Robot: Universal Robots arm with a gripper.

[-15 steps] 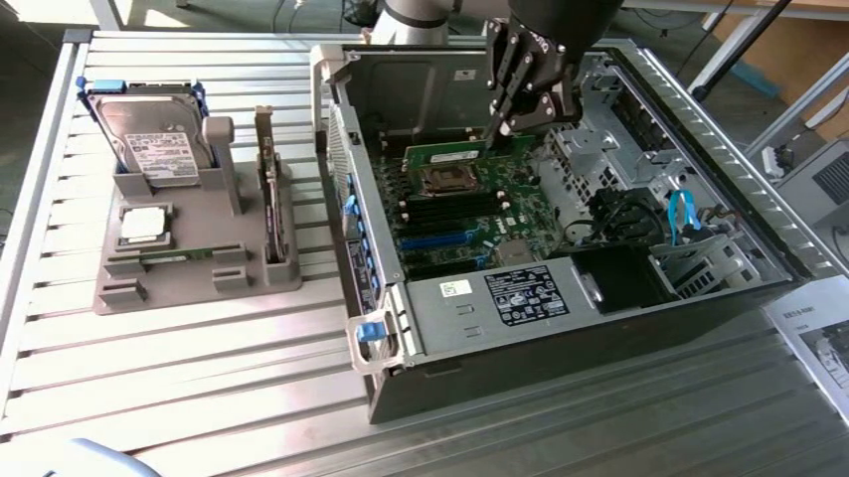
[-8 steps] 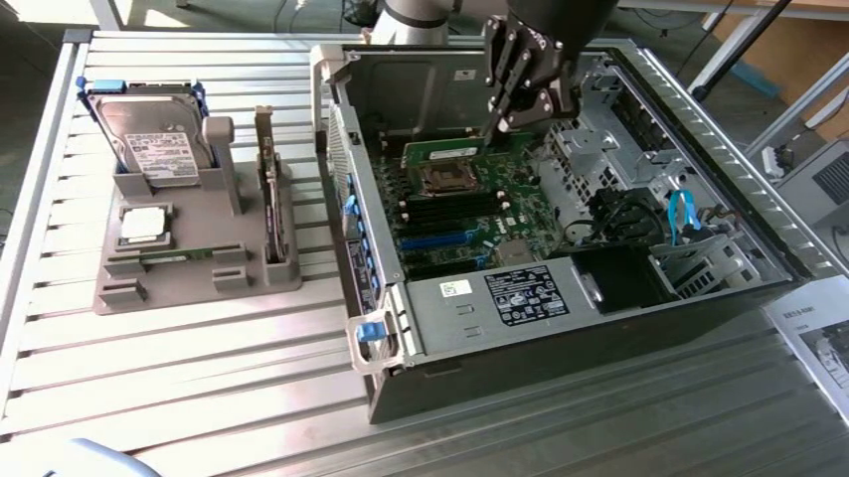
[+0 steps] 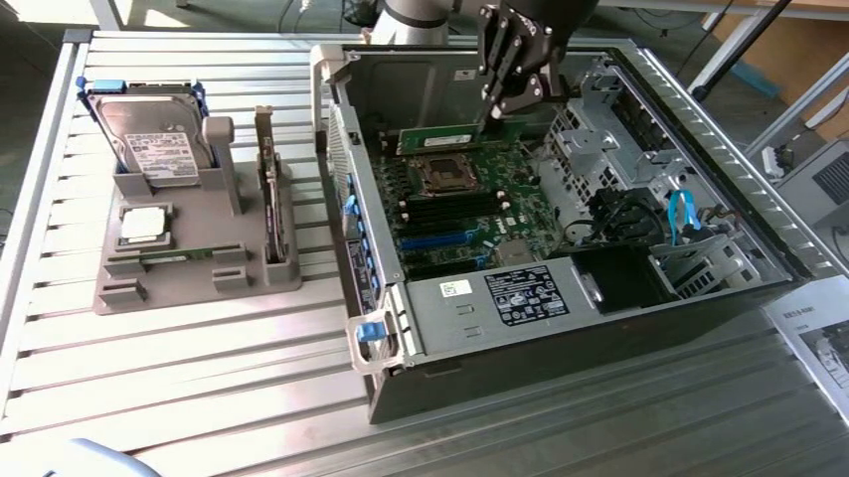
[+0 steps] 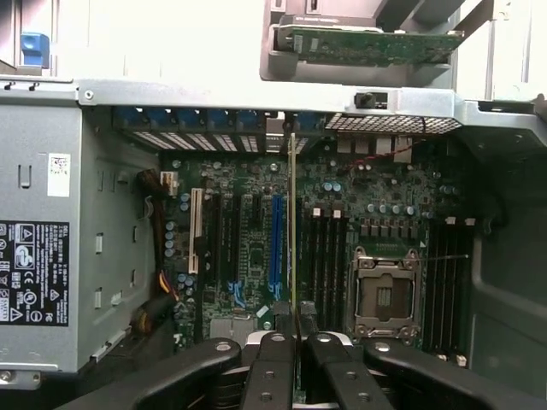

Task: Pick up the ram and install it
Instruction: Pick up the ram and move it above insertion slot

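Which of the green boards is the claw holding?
The long thin ram, in the claw inside the open case. The other green card stands upright in the grey rack at the exterior view's left.

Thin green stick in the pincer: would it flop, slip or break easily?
Probably stiff: the thin green circuit-board stick juts straight from the pincer without sagging. Likely light, since a grip partway along holds it level. Possibly fragile: edge-on it looks blade-thin.
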